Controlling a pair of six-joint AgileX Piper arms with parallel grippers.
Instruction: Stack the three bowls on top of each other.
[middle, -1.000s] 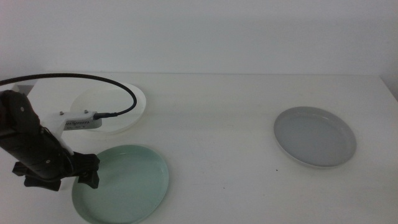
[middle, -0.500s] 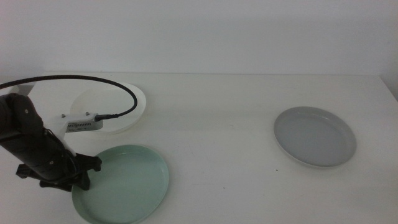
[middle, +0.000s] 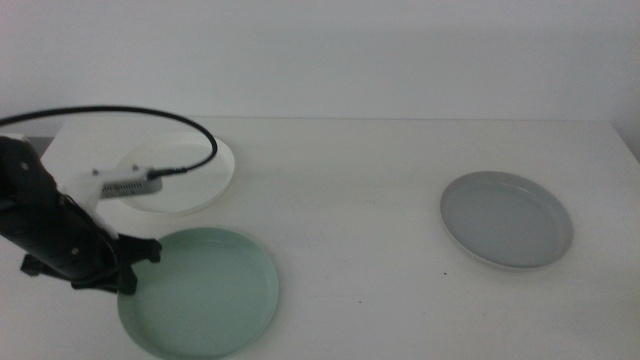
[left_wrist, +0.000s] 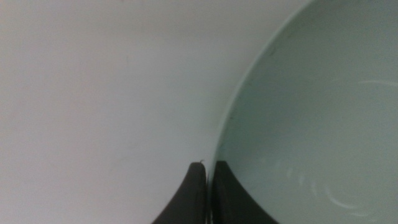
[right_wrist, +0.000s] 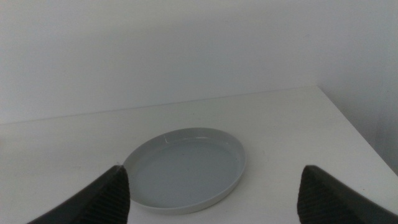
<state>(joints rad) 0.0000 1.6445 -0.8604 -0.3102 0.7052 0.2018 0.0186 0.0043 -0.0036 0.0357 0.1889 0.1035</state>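
The green bowl (middle: 200, 292) lies at the near left of the table (middle: 350, 200), its left rim pinched between the closed jaws of the left gripper (middle: 132, 268). The white bowl (middle: 180, 173) sits just behind it, apart. The grey bowl (middle: 507, 218) rests far to the right, with the right gripper (right_wrist: 214, 186) held wide open before it.

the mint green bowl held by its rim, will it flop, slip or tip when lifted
The green bowl looks rigid, so it shouldn't flop. Its glossy rim may slip between the left gripper, shut on one edge. Held off-centre, it will probably tilt.
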